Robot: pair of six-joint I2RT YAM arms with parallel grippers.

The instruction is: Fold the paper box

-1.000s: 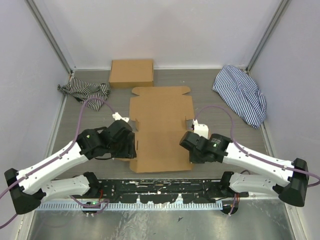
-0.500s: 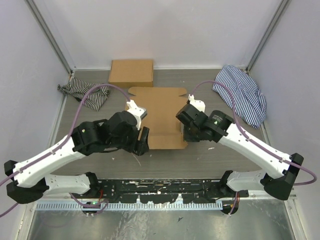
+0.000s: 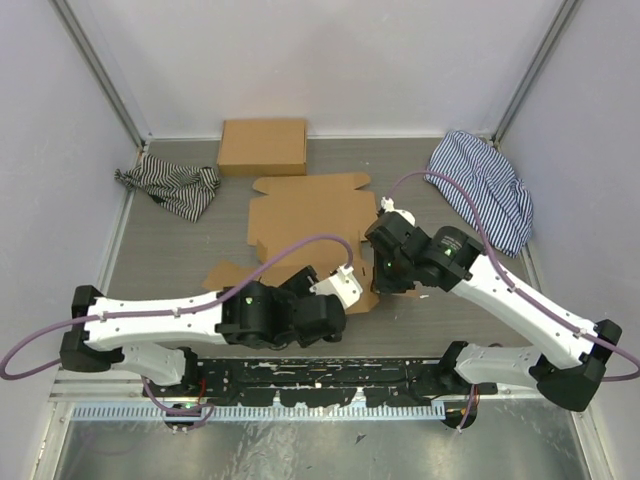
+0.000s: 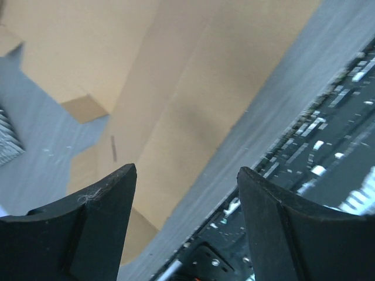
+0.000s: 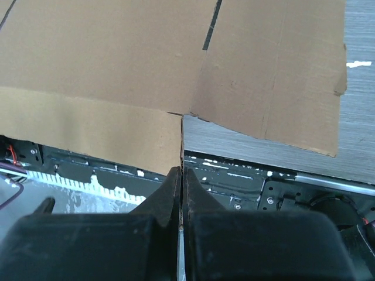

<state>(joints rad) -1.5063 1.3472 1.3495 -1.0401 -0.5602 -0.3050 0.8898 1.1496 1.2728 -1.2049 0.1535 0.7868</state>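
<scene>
Crowded middle, room on the left
My left arm lay across the near side and the paper box filled the middle. A cardboard box, a dark striped cloth and a blue striped cloth blocked the far end. I saw bare table left of the sheet.

Right wrist view, contents.

- Right gripper: bottom centre; black fingers pressed together, a thin edge-on strip of cardboard running down into the seam between them.
- Paper box: flat brown sheet filling the upper left and centre; creased panels, a dark slit near the top; right-hand flap ends in a notched edge at the upper right.
- Table: grey, wood-grained, bare at the right edge.
- Black rail: across the lower frame, flecked white.
- White toothed strip: lower left.
</scene>
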